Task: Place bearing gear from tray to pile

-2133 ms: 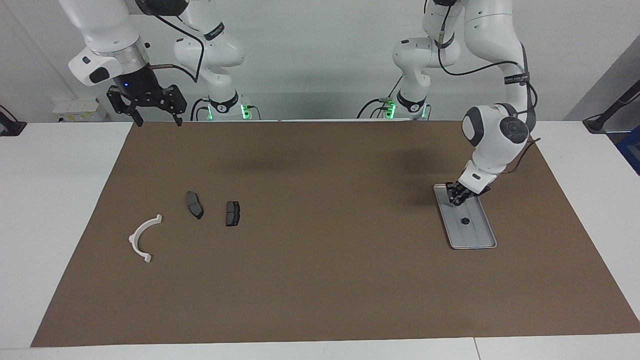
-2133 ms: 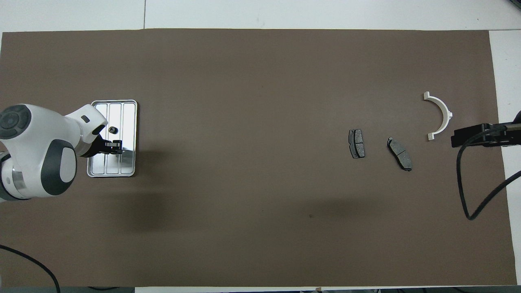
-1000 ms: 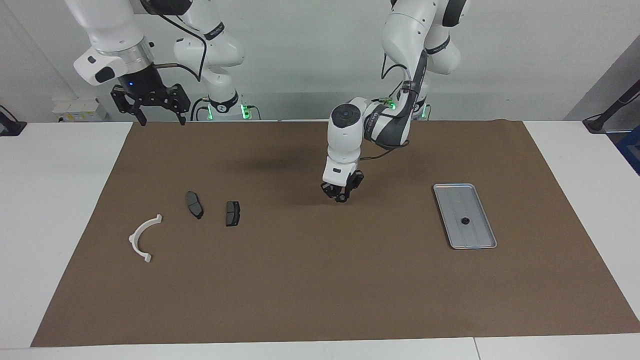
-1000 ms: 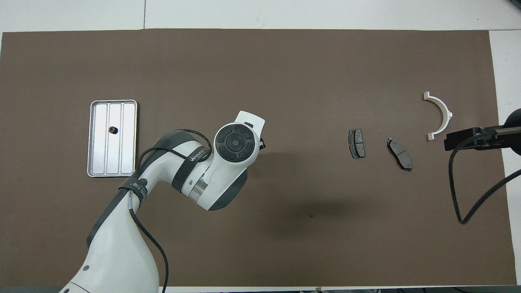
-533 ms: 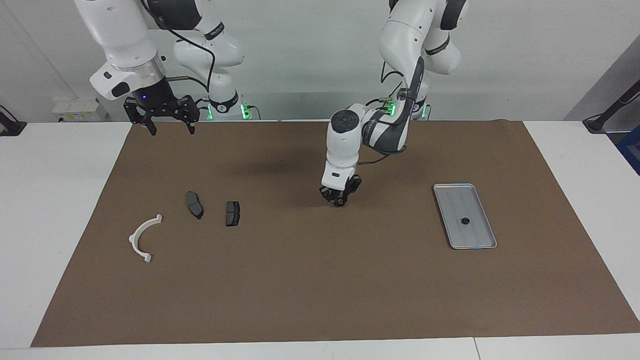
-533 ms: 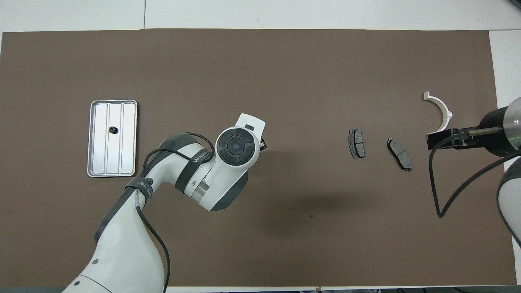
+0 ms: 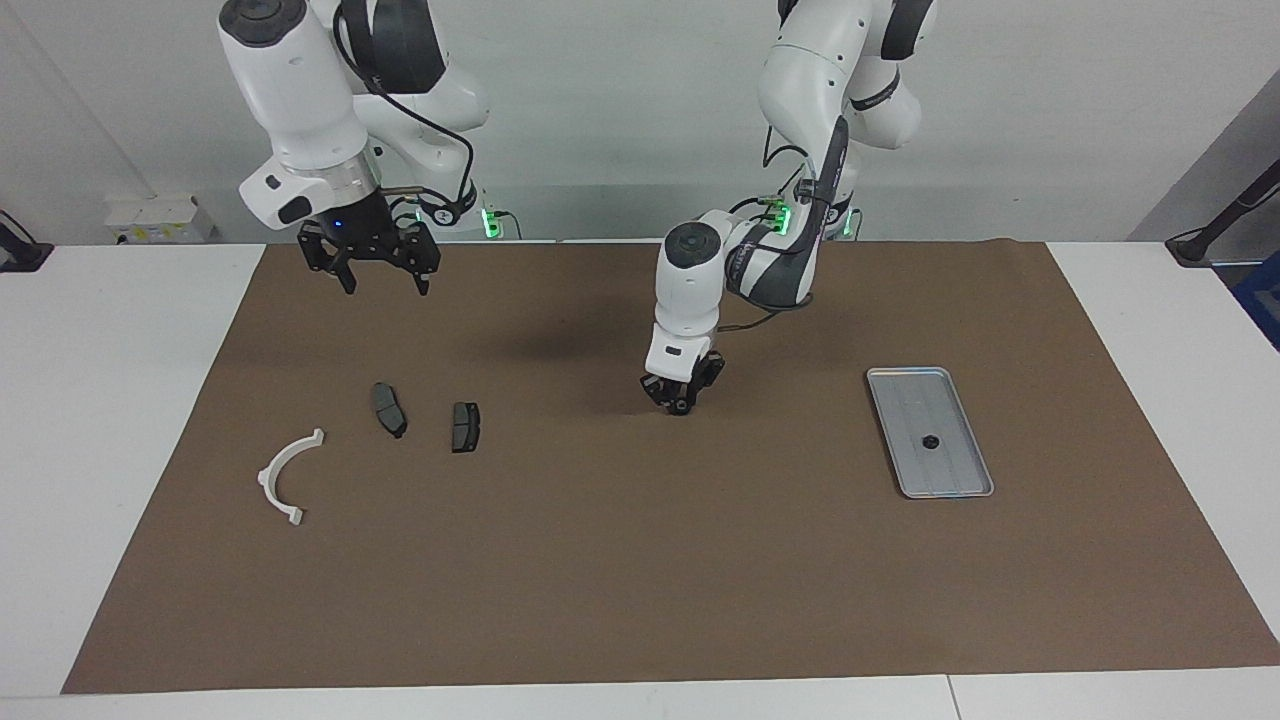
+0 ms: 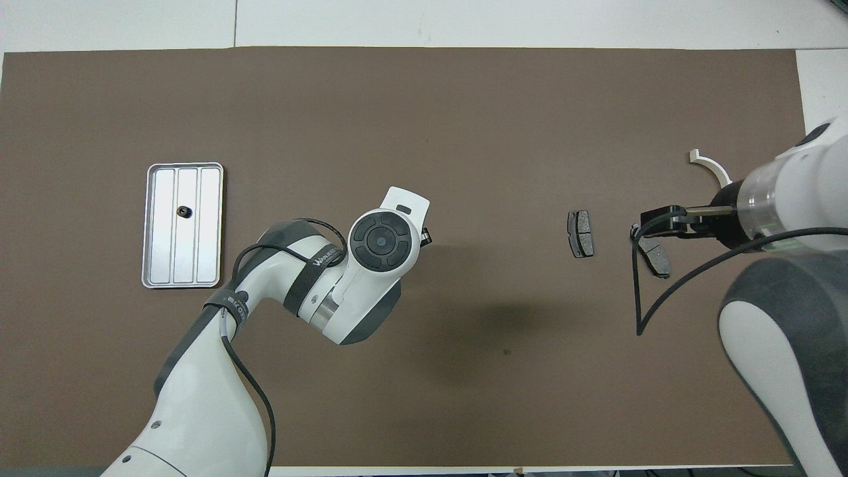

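The silver-grey tray (image 7: 955, 470) (image 8: 211, 199) lies at the left arm's end, with a small black bearing gear (image 7: 929, 441) (image 8: 182, 211) in it. My left gripper (image 7: 681, 404) hangs low over the middle of the mat, between tray and pile. Its fingers are about half open; I cannot see whether anything is between them. Overhead, its wrist hides it. The pile is a white arc (image 7: 285, 475) (image 8: 705, 162) and two dark brake pads (image 7: 389, 409) (image 7: 465, 427) (image 8: 580, 233). My right gripper (image 7: 385, 285) (image 8: 662, 220) is open, raised above the mat.
A brown mat (image 7: 640, 560) covers most of the white table. In the overhead view the right arm covers part of the arc and of one pad (image 8: 658, 264). A black cable (image 8: 646, 291) hangs from the right wrist.
The left gripper left the tray, swung to the middle of the mat and sank a little. The right gripper has moved toward the table's middle and somewhat lower. The gear in the tray stayed.
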Available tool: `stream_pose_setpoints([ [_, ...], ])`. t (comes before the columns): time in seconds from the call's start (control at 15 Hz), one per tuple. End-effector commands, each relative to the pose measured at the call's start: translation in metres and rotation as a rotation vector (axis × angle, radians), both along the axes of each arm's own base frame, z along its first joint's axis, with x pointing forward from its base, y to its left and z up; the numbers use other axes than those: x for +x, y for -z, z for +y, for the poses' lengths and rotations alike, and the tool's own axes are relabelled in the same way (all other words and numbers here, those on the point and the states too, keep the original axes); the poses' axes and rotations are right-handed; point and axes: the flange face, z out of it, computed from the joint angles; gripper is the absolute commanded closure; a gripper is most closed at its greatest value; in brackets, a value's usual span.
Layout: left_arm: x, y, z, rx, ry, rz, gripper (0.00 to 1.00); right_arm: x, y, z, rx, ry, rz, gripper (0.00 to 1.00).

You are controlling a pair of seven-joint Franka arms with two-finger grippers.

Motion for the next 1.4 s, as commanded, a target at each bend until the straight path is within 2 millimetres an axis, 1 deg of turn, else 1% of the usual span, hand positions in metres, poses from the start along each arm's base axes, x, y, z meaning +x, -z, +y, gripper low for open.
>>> stream_pose_setpoints([
  [0.0,0.006,-0.013,0.013,0.010,0.037,-0.027,0.21,0.012,0.029,0.020,0.028,0.055,-0.002,0.00],
  [0.07,0.016,-0.028,0.031,0.018,0.068,-0.025,0.22,0.017,0.041,0.028,0.027,0.069,0.003,0.00],
  [0.13,0.034,-0.045,0.067,0.032,0.095,-0.014,0.22,0.021,0.049,0.039,0.031,0.080,-0.007,0.00],
  [0.2,0.046,-0.066,0.103,0.047,0.136,0.003,0.22,0.024,0.059,0.050,0.033,0.094,-0.013,0.00],
  [0.27,0.059,-0.083,0.140,0.053,0.170,0.019,0.23,0.027,0.068,0.058,0.034,0.106,-0.014,0.00],
  [0.33,0.073,-0.095,0.179,0.055,0.193,0.023,0.23,0.030,0.078,0.069,0.035,0.112,-0.015,0.00],
  [0.4,0.085,-0.098,0.214,0.058,0.215,0.026,0.22,0.032,0.091,0.081,0.035,0.123,-0.016,0.00],
  [0.47,0.096,-0.101,0.244,0.057,0.240,0.017,0.22,0.034,0.102,0.096,0.038,0.137,-0.021,0.00],
  [0.6,0.114,-0.103,0.309,0.010,0.280,-0.010,0.23,0.034,0.123,0.130,0.046,0.166,-0.032,0.00],
  [0.67,0.119,-0.103,0.332,-0.012,0.308,-0.030,0.23,0.033,0.130,0.148,0.049,0.179,-0.037,0.00],
  [0.73,0.123,-0.099,0.348,-0.017,0.322,-0.042,0.23,0.033,0.136,0.166,0.052,0.204,-0.038,0.00],
  [0.8,0.128,-0.092,0.357,-0.013,0.323,-0.053,0.23,0.032,0.140,0.186,0.055,0.229,-0.043,0.00],
  [0.87,0.134,-0.078,0.359,-0.011,0.321,-0.057,0.23,0.029,0.144,0.206,0.055,0.251,-0.047,0.00],
  [0.93,0.137,-0.073,0.362,-0.008,0.325,-0.066,0.23,0.027,0.143,0.222,0.059,0.267,-0.050,0.00],
  [1.0,0.138,-0.065,0.371,-0.005,0.335,-0.060,0.23,0.024,0.148,0.240,0.059,0.281,-0.048,0.00],
  [1.07,0.139,-0.060,0.387,-0.001,0.350,-0.057,0.24,0.021,0.154,0.262,0.059,0.293,-0.045,0.00],
  [1.2,0.137,-0.057,0.396,0.003,0.372,-0.051,0.24,0.018,0.175,0.308,0.036,0.334,-0.051,0.00],
  [1.27,0.136,-0.054,0.400,0.003,0.378,-0.047,0.25,0.019,0.187,0.325,0.024,0.356,-0.065,0.00],
  [1.33,0.135,-0.051,0.411,0.005,0.391,-0.041,0.25,0.020,0.195,0.336,0.020,0.372,-0.075,0.00],
])
